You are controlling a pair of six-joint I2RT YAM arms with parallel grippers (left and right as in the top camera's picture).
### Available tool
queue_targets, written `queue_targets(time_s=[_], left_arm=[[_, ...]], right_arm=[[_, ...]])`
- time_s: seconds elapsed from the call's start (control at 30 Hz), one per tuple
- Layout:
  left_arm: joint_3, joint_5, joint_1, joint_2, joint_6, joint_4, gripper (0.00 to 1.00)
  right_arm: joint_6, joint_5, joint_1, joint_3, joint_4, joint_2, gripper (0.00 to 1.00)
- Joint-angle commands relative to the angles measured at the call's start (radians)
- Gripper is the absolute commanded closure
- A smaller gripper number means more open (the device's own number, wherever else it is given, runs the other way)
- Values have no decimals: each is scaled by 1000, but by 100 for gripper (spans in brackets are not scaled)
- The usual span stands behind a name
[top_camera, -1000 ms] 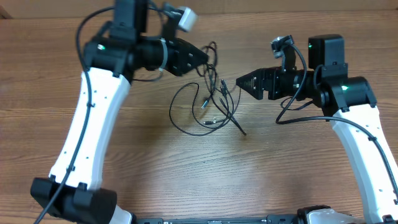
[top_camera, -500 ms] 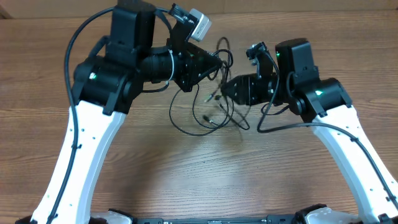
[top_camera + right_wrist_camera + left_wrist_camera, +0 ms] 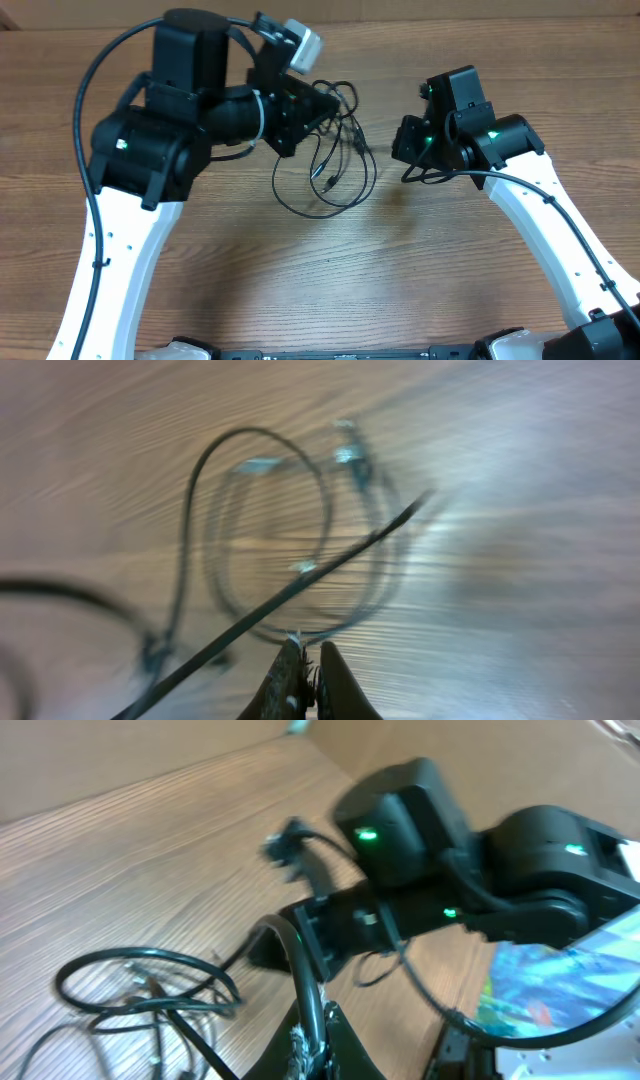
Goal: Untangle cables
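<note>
Black cables [image 3: 335, 175]: your left gripper [image 3: 312, 1038] clamps a strand and your right gripper [image 3: 305, 655] is empty, jaws shut, so separate them slowly.

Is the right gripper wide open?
No, the wrist view shows the right gripper with its fingers pressed close together.

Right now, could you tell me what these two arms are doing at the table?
Both arms are working on a tangle of thin black cables on the wooden table. The left gripper has its jaws shut on the bunch at its far end. The right gripper is on the opposite side, jaws shut, with no strand between their tips. The loops between them are not yet separated.
</note>
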Motion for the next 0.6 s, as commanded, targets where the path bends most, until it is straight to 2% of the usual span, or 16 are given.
queue_targets(time_s=[0.0,0.03,0.07,0.1,0.13,0.2,0.33,0.57], left_arm=[[30,-30,58,-31,8,-9,96],[30,-29,65,-31,8,-13,96],[30,-27,69,-30,9,-18,96],[30,-27,70,-30,10,-21,96],[30,-27,70,-29,23,-25,96],[30,-27,70,-27,31,-28,96],[30,-26,69,-27,30,-44,96],[30,0,52,-27,30,-58,96]], right_arm=[[65,85,0,6,11,-6,95],[34,43,0,6,23,-6,91],[-27,-28,0,6,43,-6,81],[-112,-125,0,6,71,-6,76],[-201,-235,1,6,98,-6,64],[-336,-436,2,6,145,-6,53],[-383,-643,2,6,240,-6,48],[-382,-800,5,6,349,-6,47]])
